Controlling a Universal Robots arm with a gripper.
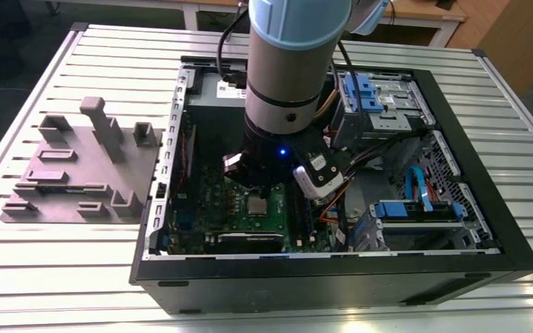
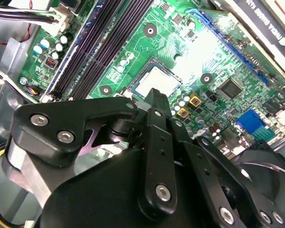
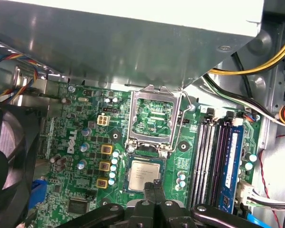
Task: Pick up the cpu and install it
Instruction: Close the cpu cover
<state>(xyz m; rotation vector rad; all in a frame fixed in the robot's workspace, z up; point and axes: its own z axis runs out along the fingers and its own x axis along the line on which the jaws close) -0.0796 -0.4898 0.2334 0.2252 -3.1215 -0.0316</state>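
Your gripper point(image 3: 155, 184), a black metal linkage with bolted joints, filled the foreground in both wrist views, and its two slim fingers were pressed together with nothing between them. Their tips point(image 2: 156, 97) hovered just over one edge of the cpu point(image 3: 145, 172), the small flat square chip with a silvery-grey metal top; I could not tell whether they touched it. You had the cpu lying flat in its square socket on the green motherboard point(image 3: 85, 137), which also showed in the second wrist view point(image 2: 156, 80).

The silver rectangular metal socket frame point(image 3: 154, 116) stood swung open just beside the chip, with green board visible through its window, and its thin wire lever point(image 3: 186, 111) was raised along one side. A row of small yellow square components point(image 3: 106, 149) and pale blue capacitors sat near the socket. Long dark memory slots point(image 3: 218, 156) ran along the other side.

White lettering point(image 3: 70, 148) was printed on the board near the black fan point(image 3: 4, 156), and the cpu's top carried fine print too small to make out.

From the exterior view, your grey cylindrical arm point(image 1: 290, 62) reached down into the open black computer case point(image 1: 488, 173), with the cpu point(image 1: 258, 206) directly beneath it. That case lay on the slatted metal table point(image 1: 63, 277), and a grey-mauve plastic block with upright posts point(image 1: 81, 166) sat to the exterior view's left of it.
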